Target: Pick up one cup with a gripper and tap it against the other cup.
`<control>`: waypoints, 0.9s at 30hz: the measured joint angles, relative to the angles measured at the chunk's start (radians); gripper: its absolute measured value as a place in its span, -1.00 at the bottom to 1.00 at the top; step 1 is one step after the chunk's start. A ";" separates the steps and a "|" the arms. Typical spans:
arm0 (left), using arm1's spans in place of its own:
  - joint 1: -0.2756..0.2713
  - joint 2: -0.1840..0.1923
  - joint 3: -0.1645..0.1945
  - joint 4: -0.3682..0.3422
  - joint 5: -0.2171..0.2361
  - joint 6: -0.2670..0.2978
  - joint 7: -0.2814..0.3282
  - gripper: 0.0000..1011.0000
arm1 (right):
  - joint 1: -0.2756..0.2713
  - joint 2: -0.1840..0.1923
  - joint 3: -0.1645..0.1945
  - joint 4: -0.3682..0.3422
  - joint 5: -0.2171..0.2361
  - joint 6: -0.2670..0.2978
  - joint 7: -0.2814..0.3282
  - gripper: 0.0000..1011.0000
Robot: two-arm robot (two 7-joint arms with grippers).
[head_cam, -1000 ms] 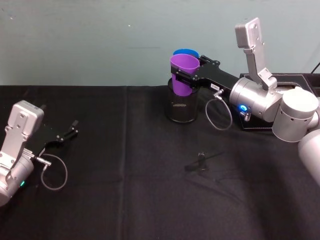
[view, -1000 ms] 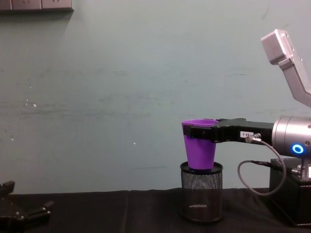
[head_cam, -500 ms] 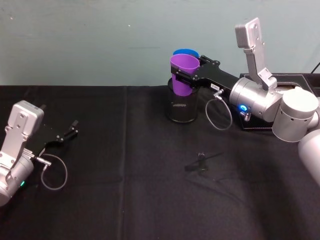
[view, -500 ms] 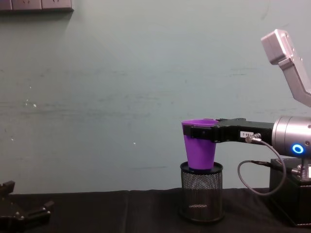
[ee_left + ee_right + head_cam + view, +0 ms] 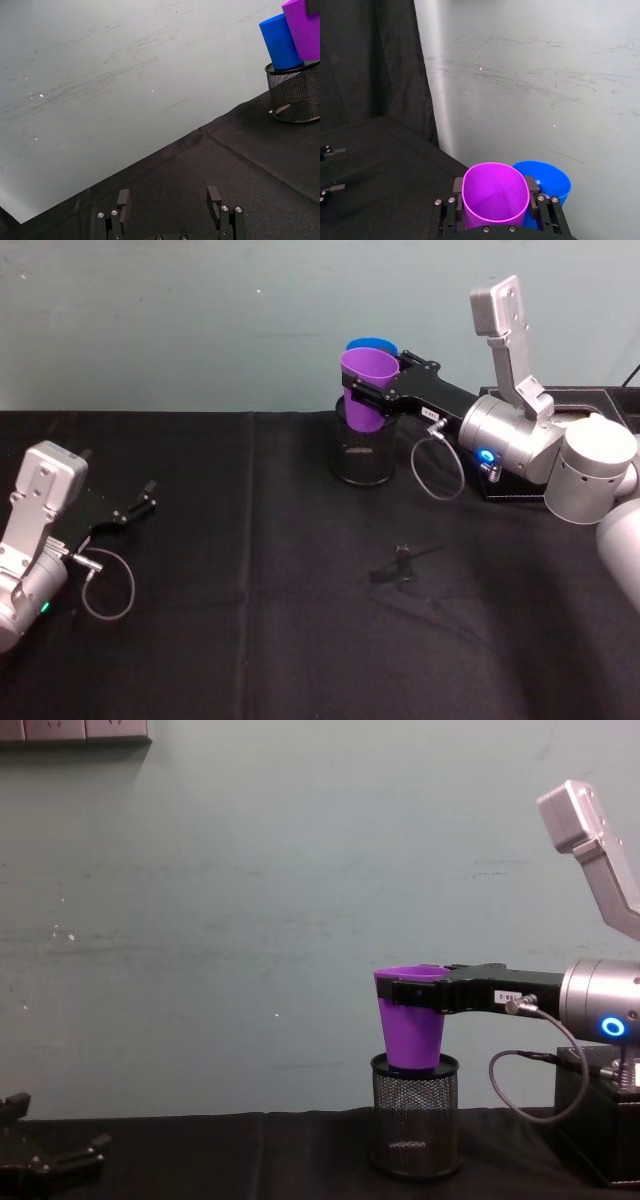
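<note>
Above the black cloth: one purple cup, one blue cup

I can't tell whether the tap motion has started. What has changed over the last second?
Nothing visibly changed. The right gripper still grips the purple cup at the mouth of the mesh holder, close beside the blue cup. The left gripper stays open, low over the table on the left.

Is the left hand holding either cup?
No, the left hand is open and empty, well apart from the purple cup and blue cup.
</note>
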State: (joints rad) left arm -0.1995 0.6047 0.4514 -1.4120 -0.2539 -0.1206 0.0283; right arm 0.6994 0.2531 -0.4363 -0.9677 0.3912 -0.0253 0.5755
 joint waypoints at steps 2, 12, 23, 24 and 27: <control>0.000 0.000 0.000 0.000 0.000 0.000 0.000 0.98 | 0.000 0.000 0.000 0.000 0.000 0.000 0.000 0.43; 0.000 0.000 0.000 0.000 0.000 0.000 0.000 0.98 | 0.000 0.000 0.000 0.000 0.000 0.000 0.000 0.43; 0.000 0.000 0.000 0.000 0.000 0.000 0.000 0.98 | 0.000 0.000 0.000 0.000 0.000 0.000 0.000 0.43; 0.000 0.000 0.000 0.000 0.000 0.000 0.000 0.98 | 0.000 0.000 0.000 0.000 0.000 0.000 0.000 0.43; 0.000 0.000 0.000 0.000 0.000 0.000 0.000 0.98 | 0.000 0.000 0.000 0.000 0.000 0.000 0.000 0.43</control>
State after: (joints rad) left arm -0.1995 0.6047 0.4514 -1.4120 -0.2539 -0.1205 0.0283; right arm 0.6994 0.2531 -0.4363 -0.9677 0.3912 -0.0252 0.5755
